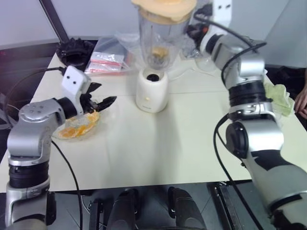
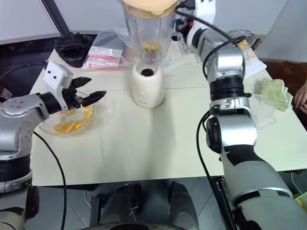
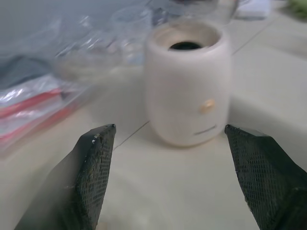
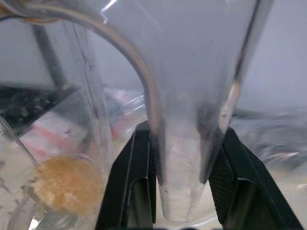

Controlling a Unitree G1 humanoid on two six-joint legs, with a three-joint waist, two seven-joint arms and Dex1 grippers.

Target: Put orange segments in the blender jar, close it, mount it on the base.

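The blender jar [image 1: 160, 36], capped with a pale-orange lid [image 1: 165, 8], hangs in the air just above the cream-white base [image 1: 152, 90]. My right gripper [image 4: 184, 153] is shut on the jar's clear handle [image 4: 184, 120]. Orange segments [image 1: 159, 51] lie at the jar's bottom, near the blades. My left gripper [image 1: 105, 93] stands open and empty, level, just above a scalloped glass bowl [image 1: 57, 135] that holds more orange segments [image 1: 76, 128]. Its fingers point toward the base [image 3: 187, 86].
A black jagged-rimmed piece [image 1: 74, 49] sits at the far left corner, with plastic bags [image 1: 108, 61] beside it. A green cloth [image 1: 280, 98] and a person's hand [image 1: 302, 98] are at the right edge. A clear cup [image 2: 261, 108] stands by the right arm.
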